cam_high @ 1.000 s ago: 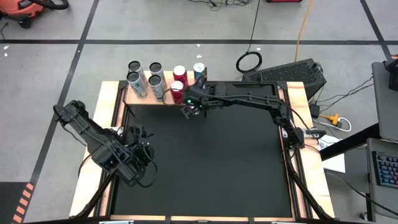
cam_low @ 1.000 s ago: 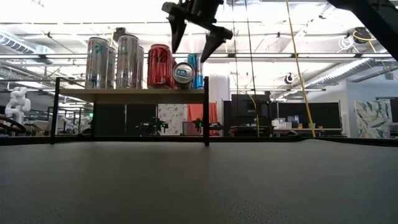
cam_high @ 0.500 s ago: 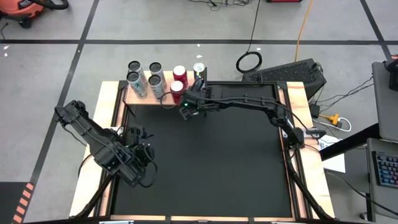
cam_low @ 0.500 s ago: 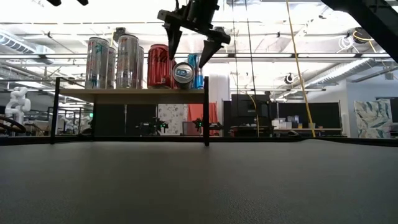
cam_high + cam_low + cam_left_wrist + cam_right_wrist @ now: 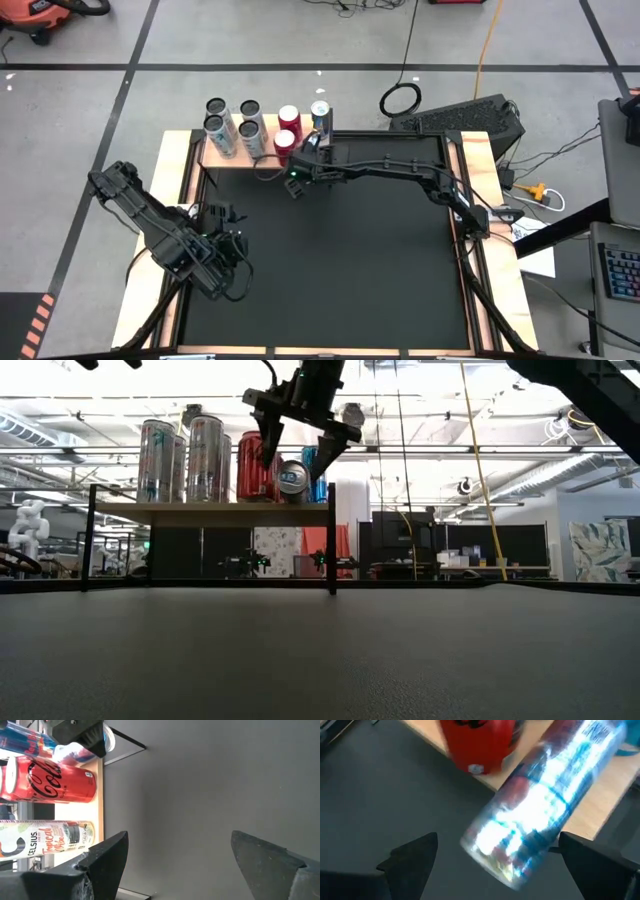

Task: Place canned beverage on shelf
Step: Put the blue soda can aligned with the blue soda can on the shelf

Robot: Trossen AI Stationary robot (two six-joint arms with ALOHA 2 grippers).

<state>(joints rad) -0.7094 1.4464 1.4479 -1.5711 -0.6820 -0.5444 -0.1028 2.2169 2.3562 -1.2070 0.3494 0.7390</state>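
Wooden shelf (image 5: 210,512) stands in the upper left of the low view and carries several upright cans. One blue can (image 5: 292,476) lies on its side near the shelf's right end, its end facing the camera. The right gripper (image 5: 297,442) hangs just above it, fingers spread wide, holding nothing. The left gripper (image 5: 222,262) waits in the lower left of the high view, also open and empty.

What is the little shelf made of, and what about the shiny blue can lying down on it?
The shelf looks like pale bare wood on top, matte with no paint showing, standing on thin dark legs that may be metal. The blue can looks like thin metal, probably aluminium: its printed side gleams under the lights and its round end looks silvery in the low view.
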